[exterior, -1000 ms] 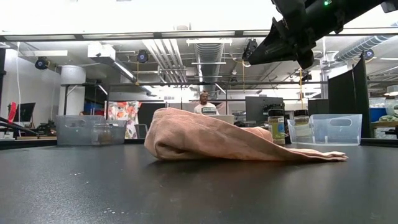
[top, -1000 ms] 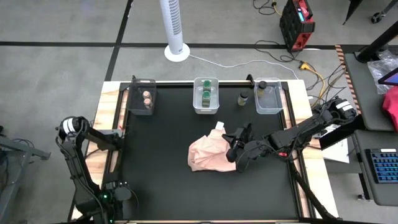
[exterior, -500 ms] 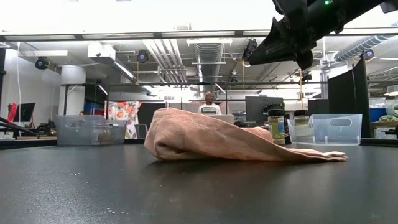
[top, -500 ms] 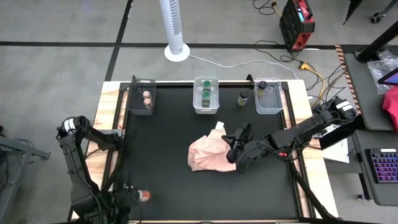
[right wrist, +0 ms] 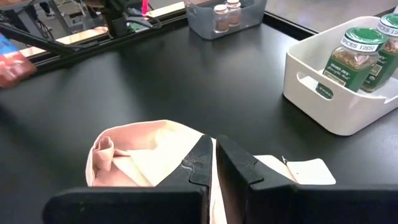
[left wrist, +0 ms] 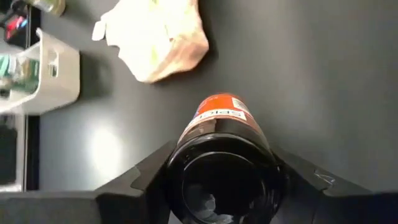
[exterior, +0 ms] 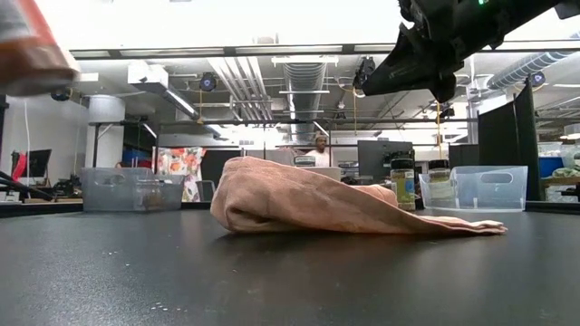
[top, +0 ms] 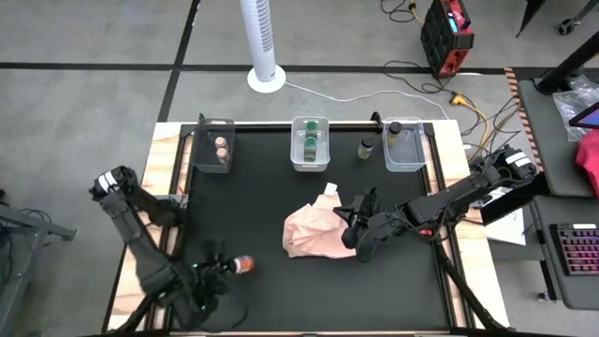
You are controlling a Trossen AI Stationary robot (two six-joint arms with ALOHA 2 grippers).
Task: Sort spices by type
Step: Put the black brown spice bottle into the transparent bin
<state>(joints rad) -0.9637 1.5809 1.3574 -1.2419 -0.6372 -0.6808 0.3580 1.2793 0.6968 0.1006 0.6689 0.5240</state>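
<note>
A spice jar (left wrist: 219, 115) with a red-orange label and a dark lid hangs over the table's near left part, with my left gripper (top: 230, 268) shut on it. It shows blurred at the low view's upper left as the jar (exterior: 27, 45). My right gripper (top: 348, 225) hovers shut above the right edge of the pink cloth (top: 316, 232), well clear of the cloth (exterior: 299, 204). Jars with tan-pink lids (top: 221, 147) stand in the left bin, green-lidded jars (right wrist: 354, 50) in the white middle bin, a dark-lidded jar (top: 394, 129) in the right bin. My left gripper pinches the jar at its dark lid end (left wrist: 186, 155) between the two fingers, one on each side. The jar lies along the fingers, lid toward the wrist, bottom pointing away. The fingers slant down from the table's near left. The jar is lifted clear of the table.
Three bins line the far edge: left bin (top: 213, 145), white middle bin (top: 310, 143), clear right bin (top: 404, 148). One loose jar (top: 366, 147) stands on the table between the middle and right bins. A white tag (top: 330, 190) lies by the cloth. Bare black table lies around the cloth.
My left gripper has come up from the table's near left corner, going right and toward the far edge while rolling its wrist. It carries the red-labelled jar, which now shows in the low view's upper left. My right gripper has kept still.
</note>
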